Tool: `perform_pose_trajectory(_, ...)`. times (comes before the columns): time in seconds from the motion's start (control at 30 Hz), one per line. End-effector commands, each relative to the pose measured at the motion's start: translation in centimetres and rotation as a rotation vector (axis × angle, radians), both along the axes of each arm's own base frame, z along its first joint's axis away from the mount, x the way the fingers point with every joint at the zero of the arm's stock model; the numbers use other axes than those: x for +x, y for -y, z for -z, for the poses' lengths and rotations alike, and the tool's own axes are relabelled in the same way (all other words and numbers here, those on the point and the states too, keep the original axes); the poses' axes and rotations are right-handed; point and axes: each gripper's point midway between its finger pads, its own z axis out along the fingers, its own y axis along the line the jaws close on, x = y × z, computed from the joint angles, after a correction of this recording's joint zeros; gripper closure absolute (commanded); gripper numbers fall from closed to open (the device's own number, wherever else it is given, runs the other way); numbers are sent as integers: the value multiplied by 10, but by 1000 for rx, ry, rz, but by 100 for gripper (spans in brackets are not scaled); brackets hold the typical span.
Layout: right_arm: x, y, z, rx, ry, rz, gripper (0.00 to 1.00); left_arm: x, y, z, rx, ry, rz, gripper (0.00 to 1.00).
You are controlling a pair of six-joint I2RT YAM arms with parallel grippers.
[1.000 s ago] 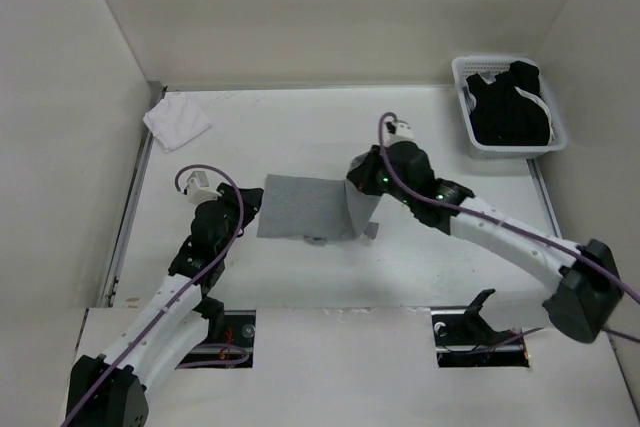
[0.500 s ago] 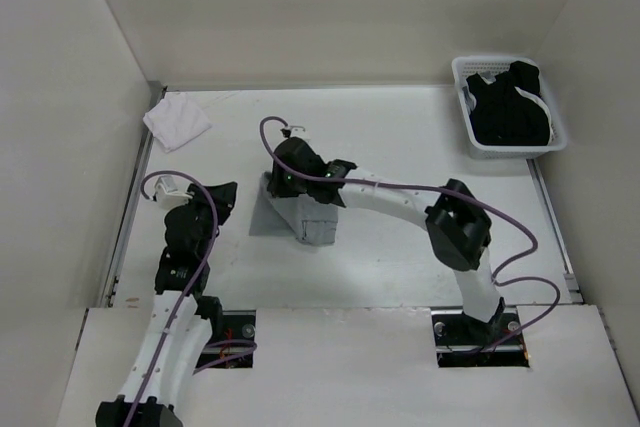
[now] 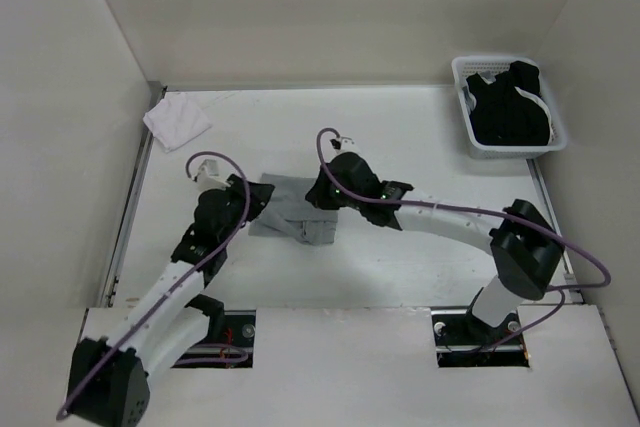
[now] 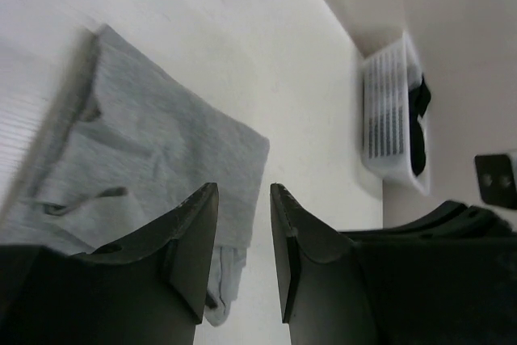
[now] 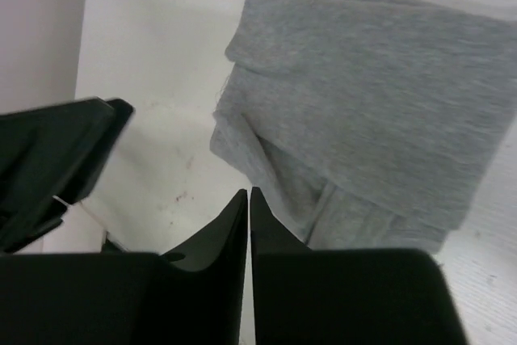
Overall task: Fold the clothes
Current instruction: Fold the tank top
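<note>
At the far left of the table lies a small white cloth [image 3: 177, 119], well apart from the work. The left gripper [image 4: 242, 199] stands at the left edge of the grey tank top [image 3: 290, 209]; its jaws are parted with nothing between them, and the fabric lies ahead of and below its fingertips. The tank top lies mid-table as a compact folded bundle, its long axis running roughly left to right between the two arms. The right gripper [image 5: 248, 195] hovers over the bundle's right portion, jaws pressed together and gripping nothing. Uneven layers protrude at the near right corner; the right arm appears nearer to them. A basket [image 3: 515, 151] holding a black garment [image 3: 510, 107] sits at far right.
</note>
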Motion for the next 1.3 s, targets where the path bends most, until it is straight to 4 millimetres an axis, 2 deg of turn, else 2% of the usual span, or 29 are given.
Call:
perform_pose_trajectory(0.0, 1, 15, 22, -4, 34, 8, 97, 18, 41, -32, 30, 104, 91, 71)
perform_pose_trajectory(0.07, -6, 22, 40, -11, 15, 9, 98, 25, 63, -21, 64, 72, 143, 75)
perform_pose_trajectory(0.13, -8, 24, 48, -4, 15, 8, 98, 32, 77, -5, 90, 27, 172, 82)
perform_pose_trajectory(0.23, -11, 21, 56, 13, 12, -7, 98, 43, 84, 26, 141, -56, 195, 89)
perform_pose_trajectory(0.3, -11, 20, 62, 13, 9, -11, 97, 40, 83, 50, 186, -134, 213, 91)
perform_pose_trajectory(0.37, -11, 19, 68, 7, 4, -14, 97, 32, 74, 70, 247, -205, 211, 92)
perform_pose_trajectory(0.47, -10, 20, 77, -5, -1, -19, 97, 14, 45, 95, 317, -291, 145, 94)
perform_pose_trajectory(0.6, -7, 24, 88, -13, -15, -3, 96, -12, 21, 101, 354, -332, 98, 94)
perform_pose_trajectory(0.8, -3, 28, 90, -4, -12, 0, 95, -46, -5, 119, 400, -436, 71, 95)
perform_pose_trajectory(0.93, -4, 29, 87, 1, -4, -8, 94, -68, -13, 110, 364, -453, 47, 95)
perform_pose_trajectory(1.03, -5, 29, 79, 13, 8, -12, 93, -74, -19, 82, 329, -393, 1, 95)
perform_pose_trajectory(1.1, -7, 29, 73, 20, 16, -17, 93, -67, -16, 61, 310, -344, -11, 95)
perform_pose_trajectory(1.17, -6, 29, 65, 26, 30, -21, 92, -52, 1, 44, 292, -300, 17, 95)
perform_pose_trajectory(1.27, -11, 27, 55, 36, 41, -29, 92, -31, 42, 34, 268, -250, 95, 94)
